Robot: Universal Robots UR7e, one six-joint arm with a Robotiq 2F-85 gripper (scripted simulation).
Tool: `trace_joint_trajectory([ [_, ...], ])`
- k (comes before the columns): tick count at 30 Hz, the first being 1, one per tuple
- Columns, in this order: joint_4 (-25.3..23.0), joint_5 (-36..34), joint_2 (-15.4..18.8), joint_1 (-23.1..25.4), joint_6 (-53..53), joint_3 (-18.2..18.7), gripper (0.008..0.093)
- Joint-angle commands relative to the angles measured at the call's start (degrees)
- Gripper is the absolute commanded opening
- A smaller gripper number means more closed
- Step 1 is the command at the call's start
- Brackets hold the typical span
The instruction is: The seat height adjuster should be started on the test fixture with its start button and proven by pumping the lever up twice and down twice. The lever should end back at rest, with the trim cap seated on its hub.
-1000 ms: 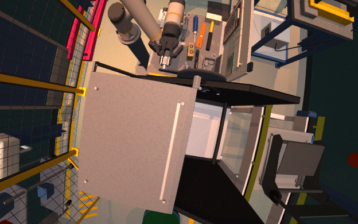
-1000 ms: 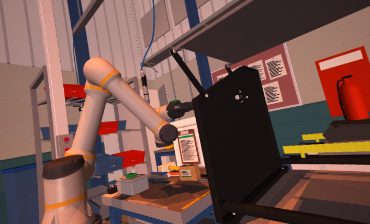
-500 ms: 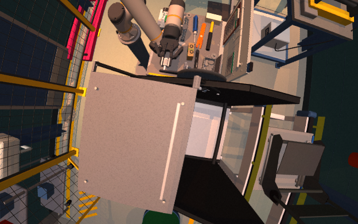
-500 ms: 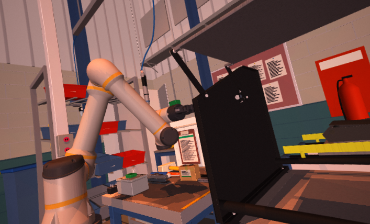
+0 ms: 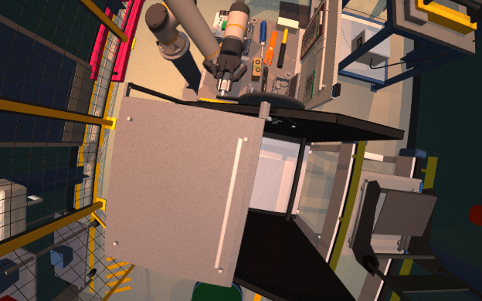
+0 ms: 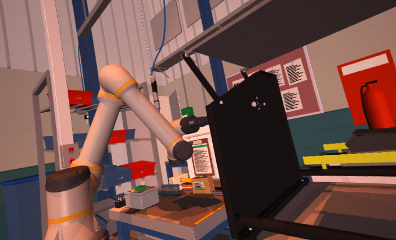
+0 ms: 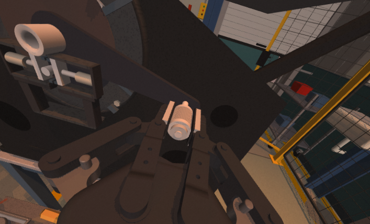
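Observation:
The knurled lever grip (image 7: pixel 180 122) sits at the end of a dark lever arm (image 7: pixel 119 72) that runs up-left across the black fixture plate (image 7: pixel 197 69). My gripper (image 7: pixel 181 120) is closed around that grip, which I hold end-on, its round end facing me. From above, the gripper (image 5: pixel 224 82) and the pale grip (image 5: pixel 223 85) are close to the plate's near face. In the second side camera the black plate (image 6: pixel 253 155) hides my fingers (image 6: pixel 202 120). A pale tube on a bracket (image 7: pixel 40 39) stands at upper left. I do not see the trim cap.
The black plate stands right in front of my wrist. A control box with a green button (image 6: pixel 141 196) sits on the bench below. Hand tools (image 5: pixel 270 48) lie on the bench top. A cardboard box (image 6: pixel 203 184) is near the plate's foot. Yellow fencing (image 7: pixel 328 103) runs on the right.

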Motion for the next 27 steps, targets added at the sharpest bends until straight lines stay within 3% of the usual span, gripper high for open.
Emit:
trace_joint_trajectory([
  [1, 0.04, 0.01, 0.36, 0.06, 0.00, 0.09, 0.0080],
  [27, -4.76, -1.09, 7.13, 1.16, 0.00, -1.87, 0.0080],
])
